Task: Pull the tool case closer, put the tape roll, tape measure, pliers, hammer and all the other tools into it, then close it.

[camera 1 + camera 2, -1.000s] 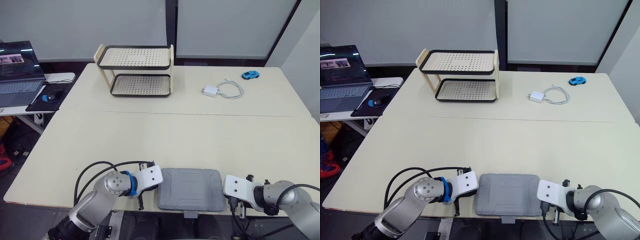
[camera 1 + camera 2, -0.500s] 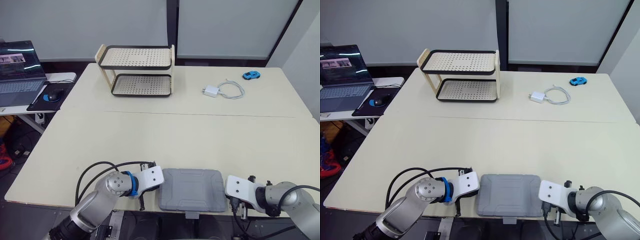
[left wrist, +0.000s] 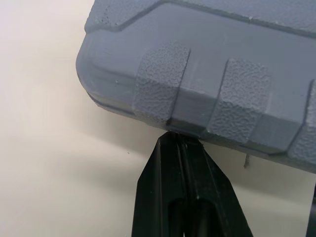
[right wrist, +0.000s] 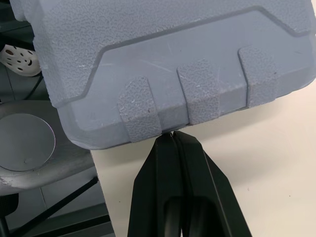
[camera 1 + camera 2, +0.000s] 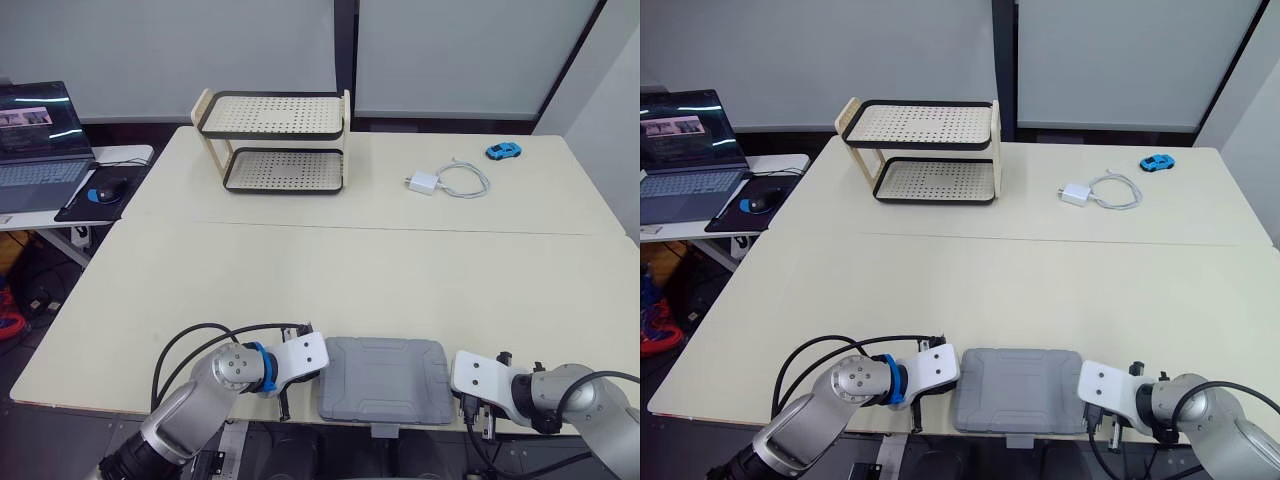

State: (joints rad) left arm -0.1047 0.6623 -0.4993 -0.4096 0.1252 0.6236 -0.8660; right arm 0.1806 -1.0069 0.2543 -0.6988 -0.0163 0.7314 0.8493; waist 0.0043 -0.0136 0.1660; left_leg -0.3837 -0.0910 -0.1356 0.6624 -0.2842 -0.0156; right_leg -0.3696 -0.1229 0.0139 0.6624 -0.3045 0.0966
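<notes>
Tool case [image 5: 382,378] lies flat and closed at the near edge of the table [image 5: 350,270], between my two claws, with its near corner and front latch hanging a little past the edge. It is grey moulded plastic, a shallow rectangle with rounded corners. The lid is pebbled in the middle, with smoother recessed panels along its side edges and raised, grainy ribs wrapping down over the side wall to the seam.

My left claw [image 3: 175,140] sits at the case's left side. Its two black fingers [image 3: 158,192] are pressed together into one narrow wedge with nothing between them, and the tip touches the wall just under a rib. My right claw [image 4: 172,136] meets the right side the same way, fingers closed flat against each other, holding nothing, the tip at the lower seam between two ribs.

Far across the pale, matte tabletop stand a two-tier rack [image 5: 272,141] of perforated cream shelves with black rims, a white charger with a coiled cable [image 5: 445,180], and a small blue toy car [image 5: 502,150].
</notes>
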